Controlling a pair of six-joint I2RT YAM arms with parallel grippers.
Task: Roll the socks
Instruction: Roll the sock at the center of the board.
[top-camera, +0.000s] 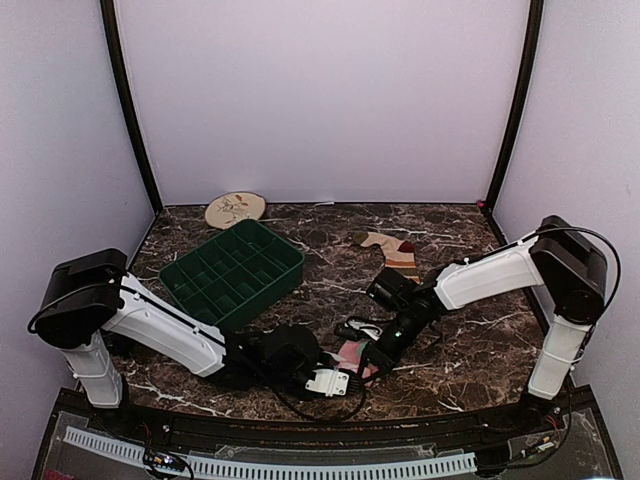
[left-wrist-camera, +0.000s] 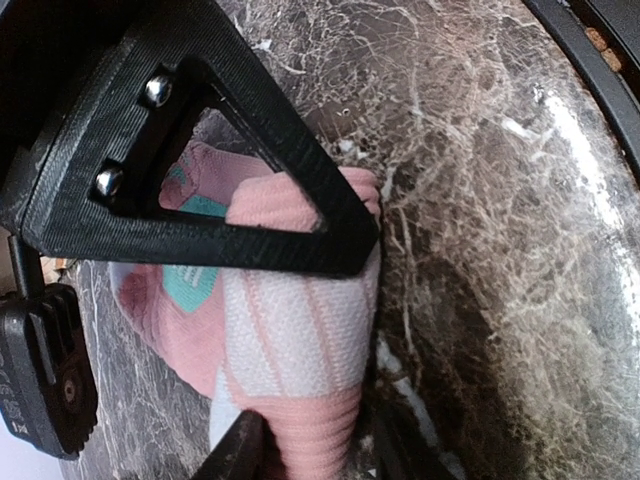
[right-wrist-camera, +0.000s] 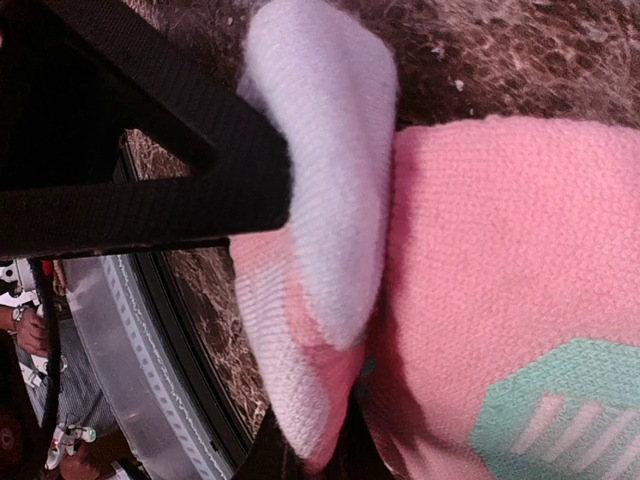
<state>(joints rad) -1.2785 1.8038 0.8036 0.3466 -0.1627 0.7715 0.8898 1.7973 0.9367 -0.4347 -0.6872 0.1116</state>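
The left tool (left-wrist-camera: 300, 350) is half closed around the bunched pink sock (top-camera: 352, 353), which lies near the desk's (top-camera: 455, 235) front edge. The right tool (right-wrist-camera: 290, 330) is pinched almost shut on its pale end, so rolling this first sock looks under way. The next move probably calls for turning that end over while the bundle is steadied; the striped sock (top-camera: 392, 253) lies untouched behind.

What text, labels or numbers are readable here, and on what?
None readable.
The pink sock: only mint shapes, no letters.
The round plate: a drawing, too small for words.
The black block in the left wrist view: marks too blurred.
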